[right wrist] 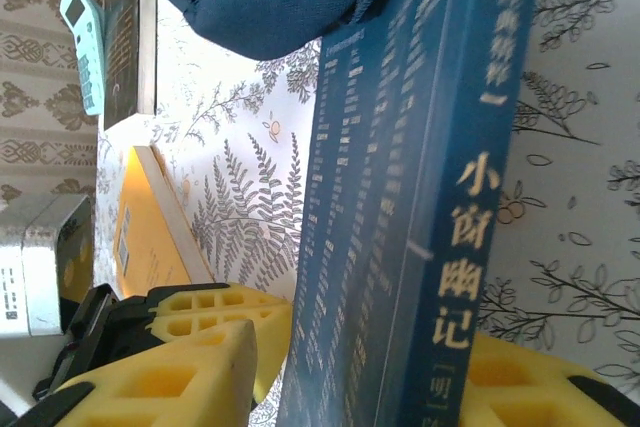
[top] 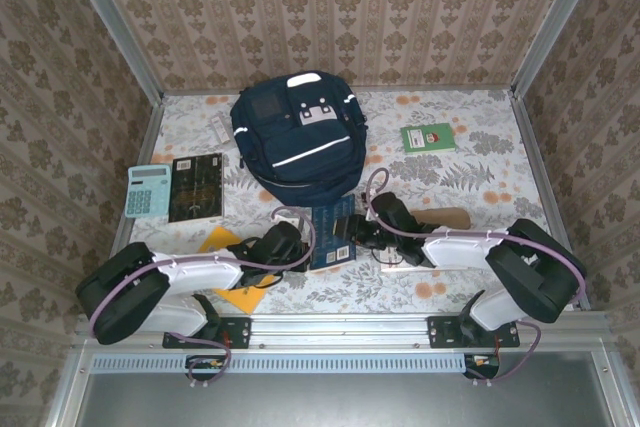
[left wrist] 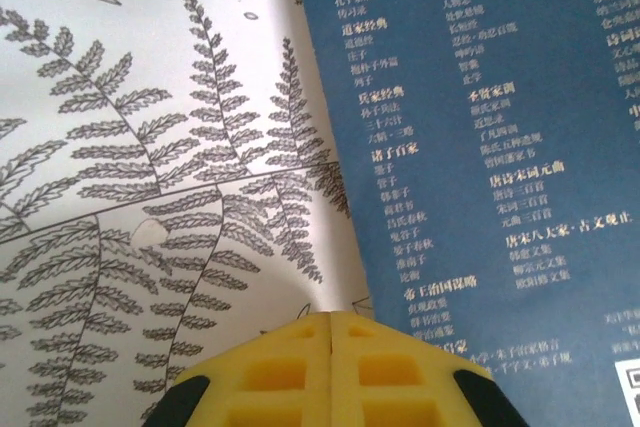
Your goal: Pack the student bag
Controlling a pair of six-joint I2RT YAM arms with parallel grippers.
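The student bag (top: 298,137) sits at the back middle of the tabletop (top: 480,177). A small booklet (top: 428,137) lies well to its right, and a calculator (top: 148,190) lies to its left and nearer, with a side book (top: 196,187) just beside the calculator on the right. In front of the bag and close to its near edge is the middle book (top: 332,232), with the left claw (top: 302,245) at its left edge and the right claw (top: 354,243) on its right, one finger on either side of the book. A flat book lies at the front left, partly under the left arm, and an oblong piece (top: 448,215) lies just behind the right arm.
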